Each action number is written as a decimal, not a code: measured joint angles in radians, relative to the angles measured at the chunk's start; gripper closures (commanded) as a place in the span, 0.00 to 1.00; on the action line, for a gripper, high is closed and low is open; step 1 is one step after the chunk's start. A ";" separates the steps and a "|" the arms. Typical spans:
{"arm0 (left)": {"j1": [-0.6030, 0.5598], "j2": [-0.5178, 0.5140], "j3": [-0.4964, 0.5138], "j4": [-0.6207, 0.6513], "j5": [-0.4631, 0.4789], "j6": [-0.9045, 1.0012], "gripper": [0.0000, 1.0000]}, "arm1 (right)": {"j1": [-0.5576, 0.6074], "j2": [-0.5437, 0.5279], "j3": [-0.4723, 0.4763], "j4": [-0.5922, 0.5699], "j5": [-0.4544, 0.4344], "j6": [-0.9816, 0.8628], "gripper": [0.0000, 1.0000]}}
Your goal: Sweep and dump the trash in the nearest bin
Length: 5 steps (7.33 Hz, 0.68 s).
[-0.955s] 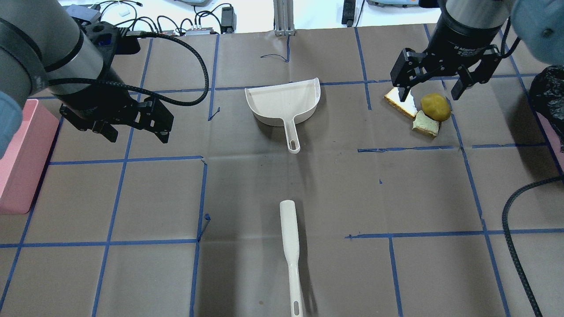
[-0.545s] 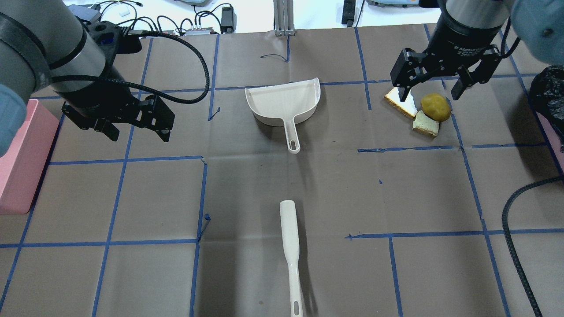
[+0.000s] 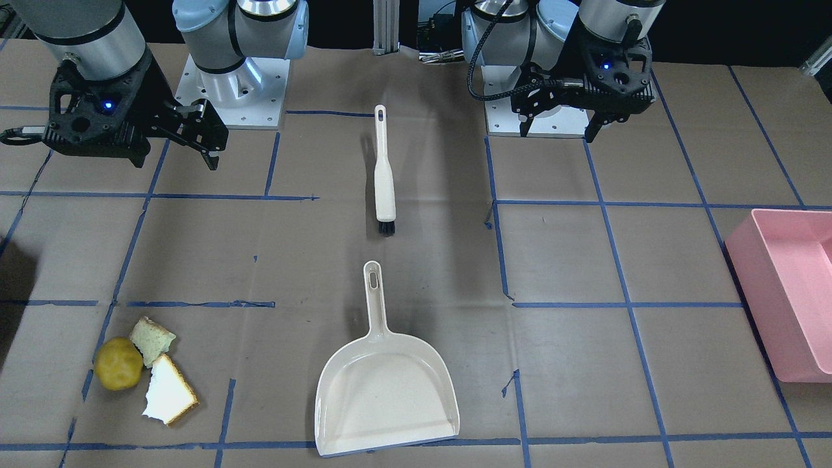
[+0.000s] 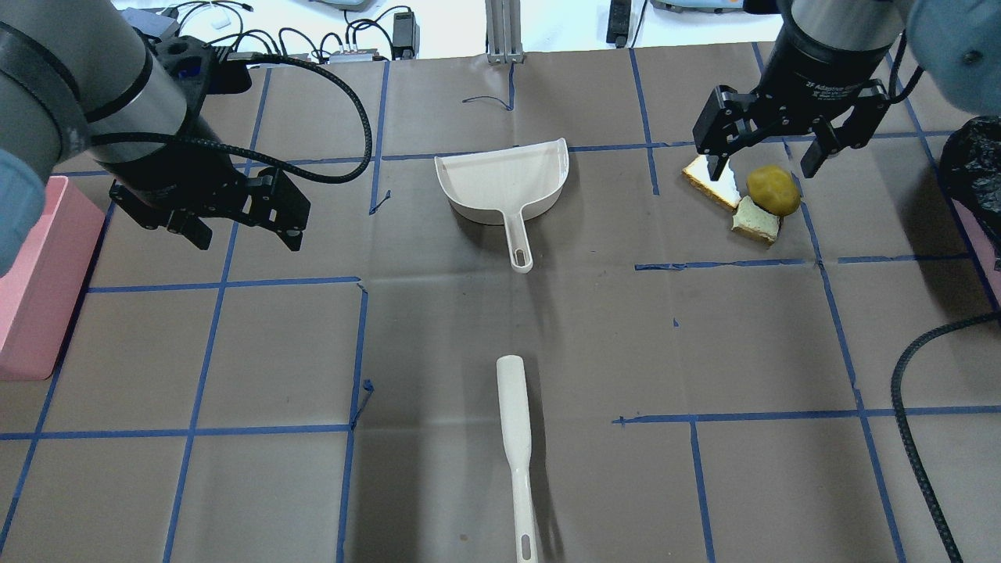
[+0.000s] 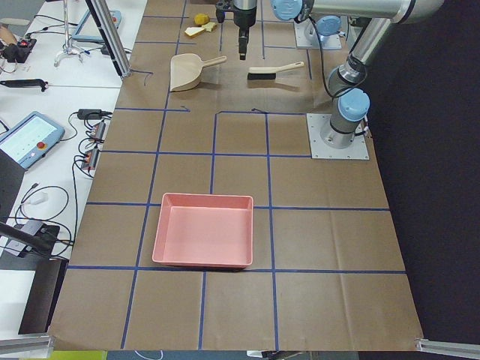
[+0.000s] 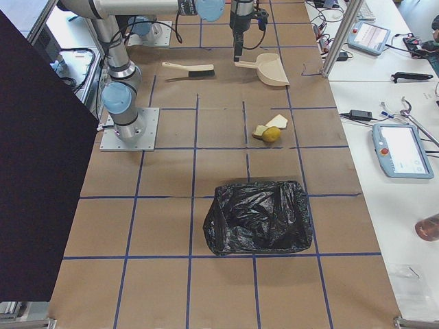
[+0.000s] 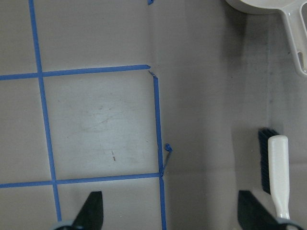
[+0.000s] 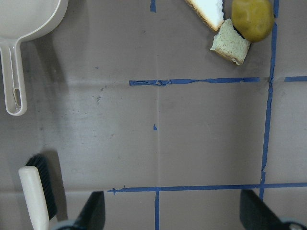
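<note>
The trash lies together at the far right: a yellow-brown potato lump (image 4: 773, 190) and two bread pieces (image 4: 715, 181) (image 4: 757, 220). It also shows in the front view, where the potato (image 3: 118, 372) is at the lower left. My right gripper (image 4: 761, 170) is open and empty, hovering over bare table nearer me than the trash. My left gripper (image 4: 246, 241) is open and empty over bare table at the left. A cream dustpan (image 4: 504, 184) lies mid-table with its handle toward me. A cream brush (image 4: 516, 438) lies nearer me, bristles toward the pan.
A pink bin (image 4: 39, 274) stands at the table's left edge. A black-bagged bin (image 4: 974, 168) stands at the right edge, close to the trash. A black cable (image 4: 911, 407) hangs at the right. Blue tape lines grid the brown table cover.
My left arm has shifted slightly; its gripper stays open at about the same spot. The right arm, trash, dustpan and brush have not moved.
</note>
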 measured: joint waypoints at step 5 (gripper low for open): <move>0.000 0.025 -0.010 -0.002 -0.017 0.009 0.00 | 0.000 0.000 0.000 0.000 0.000 0.000 0.00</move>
